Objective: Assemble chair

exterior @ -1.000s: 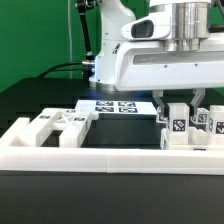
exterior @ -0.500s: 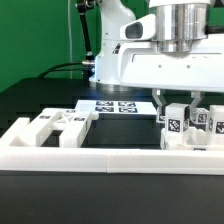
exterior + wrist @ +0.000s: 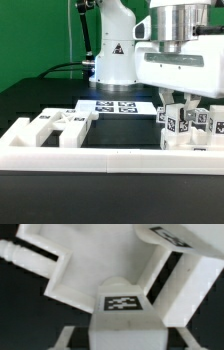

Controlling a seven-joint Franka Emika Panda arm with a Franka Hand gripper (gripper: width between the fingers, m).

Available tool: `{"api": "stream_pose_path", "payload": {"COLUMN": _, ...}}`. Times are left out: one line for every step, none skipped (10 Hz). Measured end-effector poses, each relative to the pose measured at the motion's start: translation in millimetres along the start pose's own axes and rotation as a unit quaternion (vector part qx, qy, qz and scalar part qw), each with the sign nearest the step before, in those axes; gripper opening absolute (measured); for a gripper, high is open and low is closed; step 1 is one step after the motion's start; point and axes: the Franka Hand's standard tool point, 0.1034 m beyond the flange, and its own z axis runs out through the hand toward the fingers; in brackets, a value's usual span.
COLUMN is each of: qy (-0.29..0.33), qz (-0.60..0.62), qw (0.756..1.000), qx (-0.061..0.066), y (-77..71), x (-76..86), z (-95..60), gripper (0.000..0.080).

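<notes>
Nearest us, the black table [image 3: 100,195] runs up to a long low white barrier wall [image 3: 100,150], which hides the lower edges of the pieces just behind it. Just past the wall, at the exterior view's left, lie the notched chair pieces [image 3: 58,124]; how they fit together we cannot make out. At the exterior view's right stand upright white blocks [image 3: 207,122], cut off by the picture's edge. Each carries a black-and-white square tag too small to read.

Among them the gripper [image 3: 181,108] is clamped on a tagged piece [image 3: 182,122]. In the wrist view that piece fills the middle, its tag [image 3: 122,303] blurred, with a larger white slab [image 3: 90,258] behind it over the black surface. We cannot tell whether the two touch.

Farther back lies the marker board [image 3: 115,106], its right end just left of the gripper. Beyond it the glossy white arm [image 3: 115,60] bears a small dark triangular label [image 3: 117,48], unreadable. A green backdrop [image 3: 35,40] closes the scene.
</notes>
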Motion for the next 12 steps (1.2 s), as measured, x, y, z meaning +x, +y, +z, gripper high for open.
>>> {"api": "stream_pose_path", "payload": {"qy": 0.0, "qz": 0.021, "qw": 1.0, "qx": 0.0, "y": 0.0, "x": -0.1, "z": 0.0, "gripper": 0.029}}
{"api": "stream_pose_path", "payload": {"qy": 0.0, "qz": 0.024, "qw": 1.0, "qx": 0.0, "y": 0.1, "x": 0.1, "z": 0.1, "gripper": 0.0291}}
{"api": "stream_pose_path", "payload": {"qy": -0.001, "qz": -0.002, "qw": 1.0, "qx": -0.001, "y": 0.2, "x": -0.2, "z": 0.1, "gripper": 0.0291}}
{"api": "stream_pose_path", "payload": {"qy": -0.002, "qz": -0.021, "qw": 1.0, "qx": -0.003, "y": 1.0, "x": -0.8, "z": 0.3, "gripper": 0.0524}}
{"api": "stream_pose_path", "payload": {"qy": -0.002, "qz": -0.069, "qw": 0.998, "qx": -0.003, "y": 0.8, "x": -1.2, "z": 0.2, "gripper": 0.0524}}
{"api": "stream_pose_path", "payload": {"qy": -0.002, "qz": -0.12, "qw": 0.993, "qx": -0.003, "y": 0.4, "x": -2.1, "z": 0.1, "gripper": 0.0622}}
{"api": "stream_pose_path", "payload": {"qy": -0.002, "qz": -0.183, "qw": 0.983, "qx": -0.002, "y": 0.5, "x": -1.8, "z": -0.1, "gripper": 0.0622}}
{"api": "stream_pose_path", "payload": {"qy": -0.001, "qz": -0.233, "qw": 0.972, "qx": -0.002, "y": 0.9, "x": -1.5, "z": -0.3, "gripper": 0.0644}}
{"api": "stream_pose_path", "payload": {"qy": -0.002, "qz": -0.265, "qw": 0.964, "qx": -0.002, "y": 0.9, "x": -1.7, "z": -0.3, "gripper": 0.0648}}
{"api": "stream_pose_path", "payload": {"qy": -0.002, "qz": -0.304, "qw": 0.953, "qx": -0.002, "y": 1.3, "x": -0.7, "z": -0.3, "gripper": 0.0648}}
{"api": "stream_pose_path", "payload": {"qy": -0.002, "qz": -0.348, "qw": 0.937, "qx": -0.002, "y": 1.7, "x": 0.5, "z": -0.3, "gripper": 0.0649}}
{"api": "stream_pose_path", "payload": {"qy": -0.002, "qz": -0.372, "qw": 0.928, "qx": -0.002, "y": 1.7, "x": 0.1, "z": -0.2, "gripper": 0.0649}}
